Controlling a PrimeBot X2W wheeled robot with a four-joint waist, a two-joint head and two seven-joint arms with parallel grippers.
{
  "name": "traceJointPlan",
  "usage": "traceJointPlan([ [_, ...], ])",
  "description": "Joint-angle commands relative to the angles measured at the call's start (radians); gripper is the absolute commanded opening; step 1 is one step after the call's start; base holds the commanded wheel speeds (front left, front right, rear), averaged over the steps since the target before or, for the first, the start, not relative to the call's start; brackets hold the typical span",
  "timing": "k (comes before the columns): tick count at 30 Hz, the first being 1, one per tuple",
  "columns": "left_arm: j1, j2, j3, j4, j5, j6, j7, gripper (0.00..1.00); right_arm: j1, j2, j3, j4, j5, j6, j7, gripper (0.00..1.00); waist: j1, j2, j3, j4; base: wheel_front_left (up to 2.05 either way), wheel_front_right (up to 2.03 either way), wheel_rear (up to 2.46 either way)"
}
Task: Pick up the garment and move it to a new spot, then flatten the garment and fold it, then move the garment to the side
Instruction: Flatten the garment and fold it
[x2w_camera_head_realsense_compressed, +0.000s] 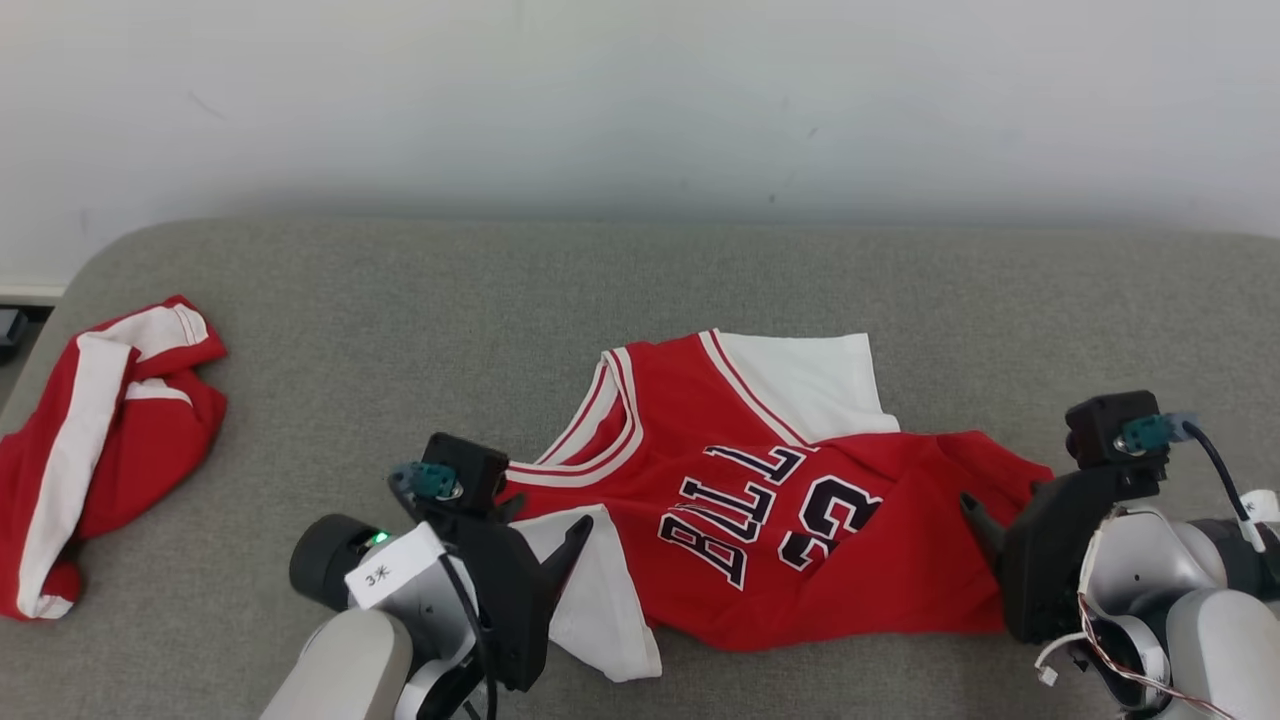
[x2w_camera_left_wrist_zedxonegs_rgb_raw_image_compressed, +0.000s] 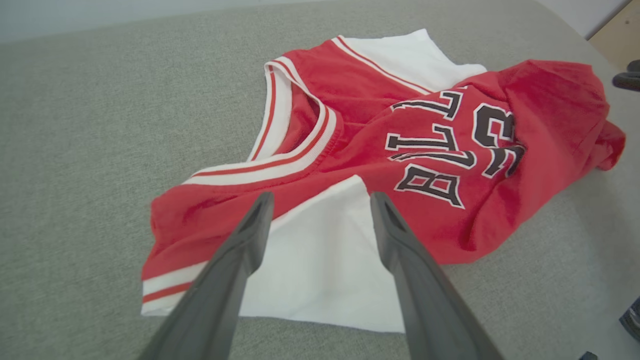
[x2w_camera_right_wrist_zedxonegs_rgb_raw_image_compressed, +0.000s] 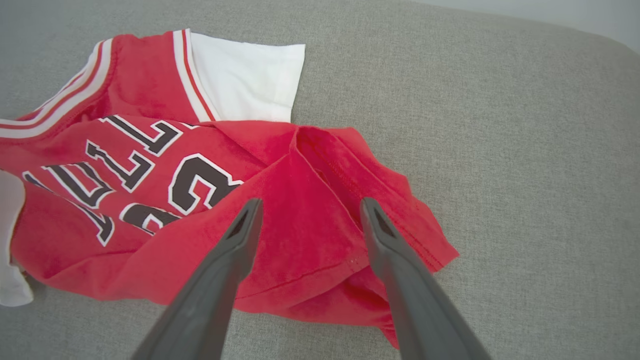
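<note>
The red jersey (x2w_camera_head_realsense_compressed: 760, 520) lies crumpled at the centre of the grey cushion (x2w_camera_head_realsense_compressed: 400, 300). The left gripper (x2w_camera_head_realsense_compressed: 548, 512), jaws spread wide, sits over its white sleeve (x2w_camera_head_realsense_compressed: 600, 600). The right gripper (x2w_camera_head_realsense_compressed: 1000, 495), likewise spread, sits over its red hem (x2w_camera_head_realsense_compressed: 960, 460).

Red basketball jersey (x2w_camera_head_realsense_compressed: 760, 500) lies rumpled in front of me on the grey cushion (x2w_camera_head_realsense_compressed: 640, 290), front up: black white-edged BULL lettering and 23. Red-and-white striped neck trim, white sleeves. Hem end folded over on my right, near sleeve spread flat
</note>
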Motion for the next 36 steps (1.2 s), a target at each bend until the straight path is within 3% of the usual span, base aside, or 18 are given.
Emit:
traceJointPlan([
  [1, -0.031, 0.006, -0.013, 0.006, 0.002, -0.007, 0.018, 1.0, -0.021, -0.003, 0.007, -0.011, -0.015, -0.001, 0.022, 1.0, -0.0002, -0.0001, 0.031, -0.006, 0.0, 0.0, 0.0],
  [17, -0.115, 0.032, -0.075, 0.005, -0.026, -0.013, 0.084, 1.0, -0.037, -0.003, 0.024, -0.041, -0.01, -0.001, 0.061, 1.0, -0.0002, -0.0001, 0.109, -0.022, 0.0, 0.0, 0.0],
  [20, -0.116, 0.033, -0.079, 0.004, -0.031, -0.014, 0.091, 0.8, -0.032, -0.002, 0.029, -0.038, -0.019, -0.001, 0.065, 1.0, -0.0002, -0.0001, 0.113, -0.022, 0.0, 0.0, 0.0],
  [32, -0.091, 0.04, -0.101, -0.038, -0.038, -0.002, 0.113, 1.0, 0.007, -0.003, 0.039, -0.069, -0.029, -0.001, 0.07, 1.0, -0.0002, -0.0001, 0.108, -0.008, 0.0, 0.0, 0.0],
  [36, -0.087, 0.043, -0.106, -0.047, -0.048, -0.002, 0.123, 0.95, 0.014, -0.003, 0.037, -0.068, -0.034, -0.001, 0.074, 1.0, -0.0002, -0.0001, 0.111, -0.009, 0.0, 0.0, 0.0],
])
